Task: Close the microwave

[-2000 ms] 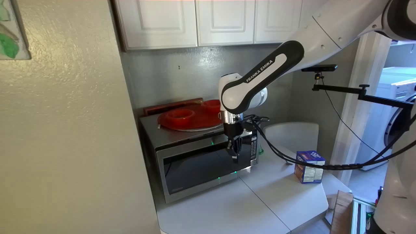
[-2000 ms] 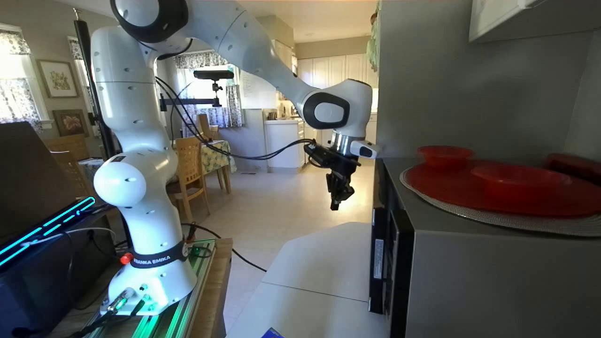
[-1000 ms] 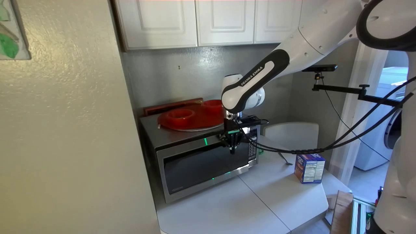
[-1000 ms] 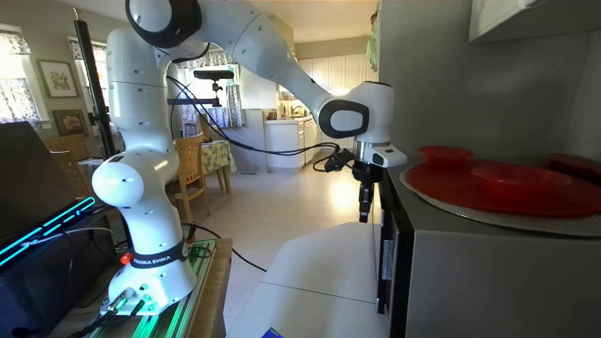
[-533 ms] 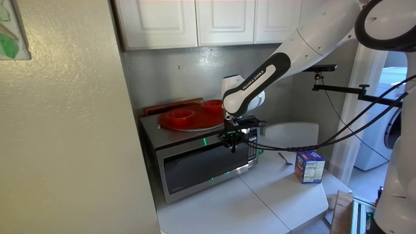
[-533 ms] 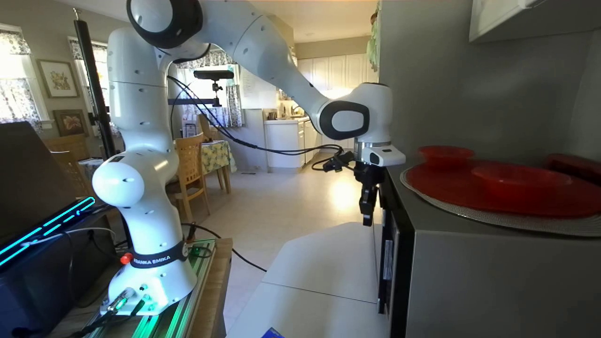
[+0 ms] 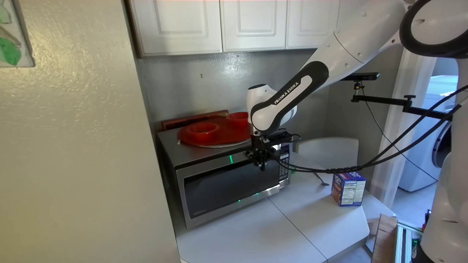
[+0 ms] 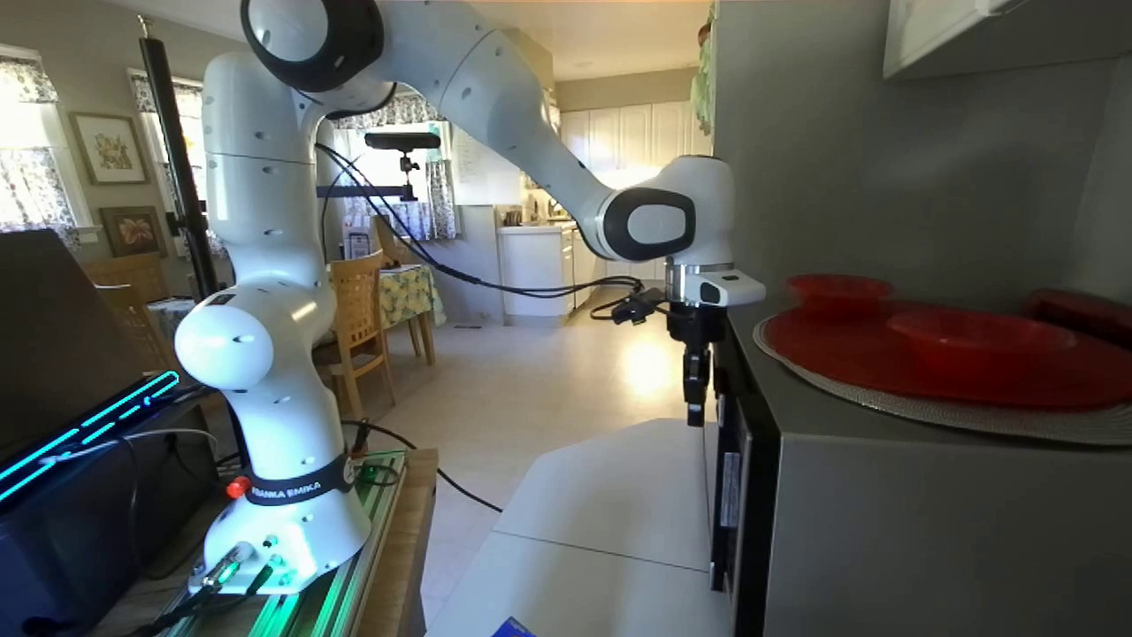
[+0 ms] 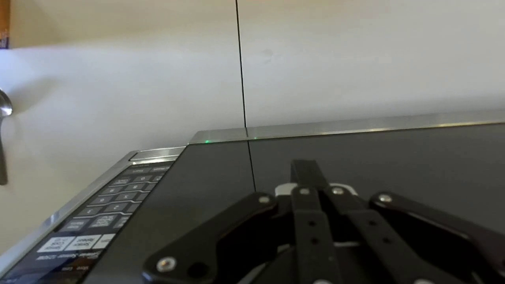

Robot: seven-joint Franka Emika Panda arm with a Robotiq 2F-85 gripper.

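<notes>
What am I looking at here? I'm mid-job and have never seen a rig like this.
The machine is a white robot arm ending in a black gripper. Two pictures come from cameras outside the robot; the third, from its wrist, looks down past the gripper onto the microwave and its control panel. A white table carries the microwave, a box and a spoon; red dishes sit atop the microwave. The gripper is shut, in front of the door, and holds nothing.

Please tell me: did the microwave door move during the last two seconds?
Yes. In an exterior view, the microwave door has swung inward, closer to the unmoved microwave body.
</notes>
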